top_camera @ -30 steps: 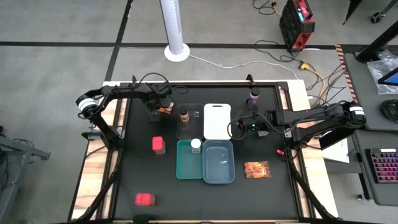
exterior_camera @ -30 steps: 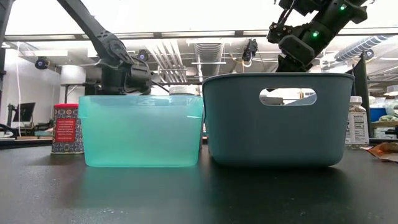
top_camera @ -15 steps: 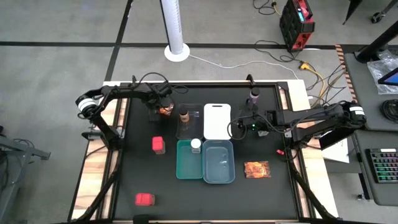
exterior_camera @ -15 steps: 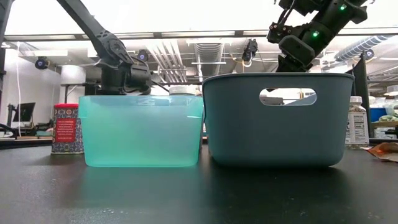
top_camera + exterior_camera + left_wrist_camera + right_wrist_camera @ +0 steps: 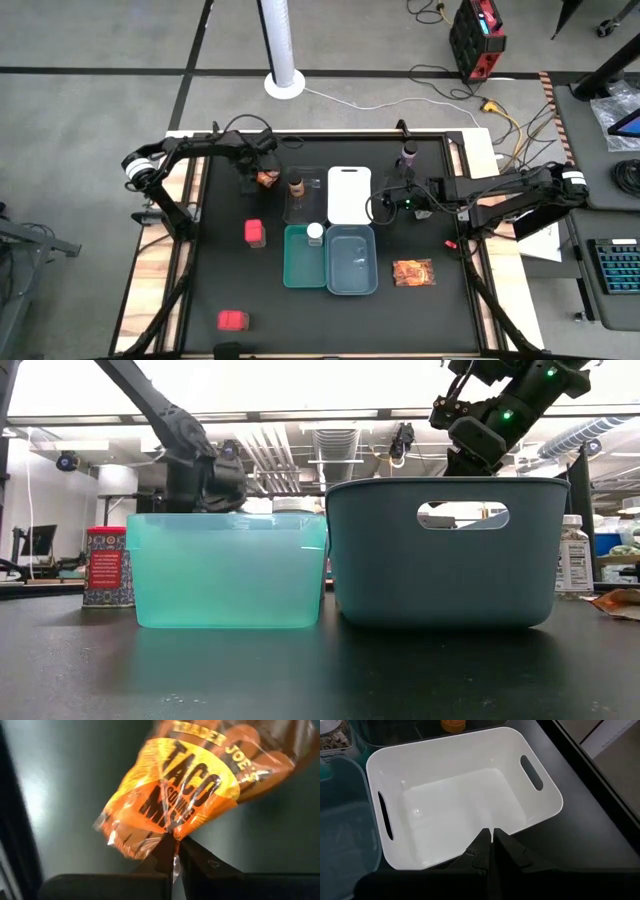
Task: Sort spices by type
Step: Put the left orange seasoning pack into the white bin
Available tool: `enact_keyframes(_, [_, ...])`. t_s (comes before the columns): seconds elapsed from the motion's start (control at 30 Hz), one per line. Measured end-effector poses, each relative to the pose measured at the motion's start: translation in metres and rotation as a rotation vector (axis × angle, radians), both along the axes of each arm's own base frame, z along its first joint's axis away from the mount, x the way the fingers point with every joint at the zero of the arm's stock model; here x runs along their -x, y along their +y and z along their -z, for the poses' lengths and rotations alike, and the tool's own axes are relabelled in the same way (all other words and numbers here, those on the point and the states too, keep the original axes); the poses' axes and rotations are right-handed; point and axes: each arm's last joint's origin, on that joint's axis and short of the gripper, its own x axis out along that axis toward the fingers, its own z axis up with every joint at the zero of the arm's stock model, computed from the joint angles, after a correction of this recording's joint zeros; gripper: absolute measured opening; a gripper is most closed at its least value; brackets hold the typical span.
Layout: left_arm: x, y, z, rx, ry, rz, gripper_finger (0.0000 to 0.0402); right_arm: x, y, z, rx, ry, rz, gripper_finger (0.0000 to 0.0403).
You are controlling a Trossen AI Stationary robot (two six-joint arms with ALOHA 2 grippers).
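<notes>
1. On the far left of the table, my left gripper (image 5: 262, 177) has its fingers pinched together on a corner of an orange packet (image 5: 175, 795) of taco seasoning. In the left wrist view only a thin edge of film sits between the tips, so I judge it could slip free on the lift or swing and drop short of a tray.
2. Just right of it, the brown-capped bottle (image 5: 296, 184) stands in the clear tray (image 5: 290, 212); a low carry could knock it.
3. A white-capped jar (image 5: 315, 233) sits at the teal tray's (image 5: 300, 270) far corner.
4. The white tray (image 5: 470, 805) is empty.
5. My right gripper (image 5: 491, 845) waits beside that tray with fingers together, holding nothing.
6. The second packet (image 5: 413, 272) lies to the right of the grey-blue tray (image 5: 350, 260).
</notes>
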Motion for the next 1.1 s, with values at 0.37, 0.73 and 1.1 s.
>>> enact_keyframes(0.37, [0.004, -0.001, -0.06, -0.186, -0.145, -0.053, 0.0, 0.0, 0.0, 0.0, 0.0, -0.006, 0.0, 0.0013])
enact_keyframes(0.73, [0.016, -0.045, -0.125, -0.301, -0.476, -0.021, 0.0, -0.007, 0.0, -0.006, 0.05, -0.074, -0.046, 0.0013])
enact_keyframes(1.1, [-0.015, -0.113, -0.147, -0.238, -0.78, 0.084, 0.0, -0.02, 0.01, -0.025, 0.348, -0.174, -0.304, 0.0013])
